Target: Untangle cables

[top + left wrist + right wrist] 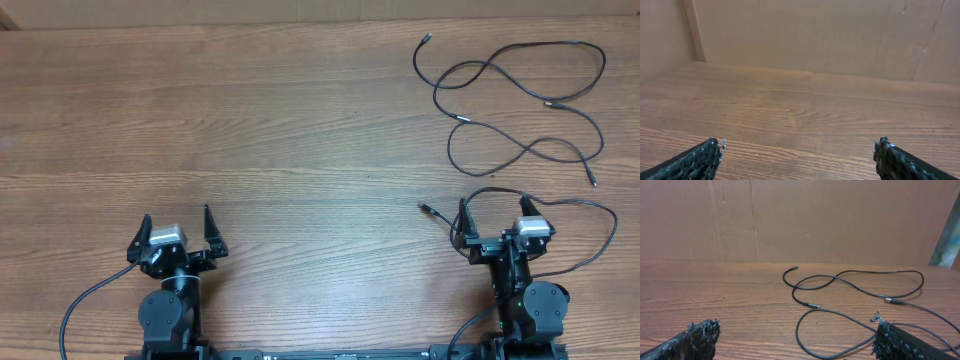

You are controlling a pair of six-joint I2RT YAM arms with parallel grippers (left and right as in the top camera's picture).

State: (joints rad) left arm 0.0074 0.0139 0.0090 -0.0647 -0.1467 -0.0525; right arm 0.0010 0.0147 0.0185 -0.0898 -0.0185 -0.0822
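Observation:
Thin black cables [575, 43] lie in loose crossing loops at the far right of the table, with small metal plug ends [425, 39] showing. Another thin cable with a plug [424, 208] curves round my right gripper [494, 205], which is open and holds nothing. In the right wrist view the cables [890, 271] lie ahead, and one loop [796, 329] sits on the wood between the spread fingers. My left gripper [177, 215] is open at the near left, far from the cables; its wrist view shows the gripper [799, 145] over bare wood.
The wooden table [250, 120] stretches to the left. A brown cardboard wall [800, 220] stands along the far edge and a side wall [660, 35] closes the left end. Both arm bases sit at the near edge.

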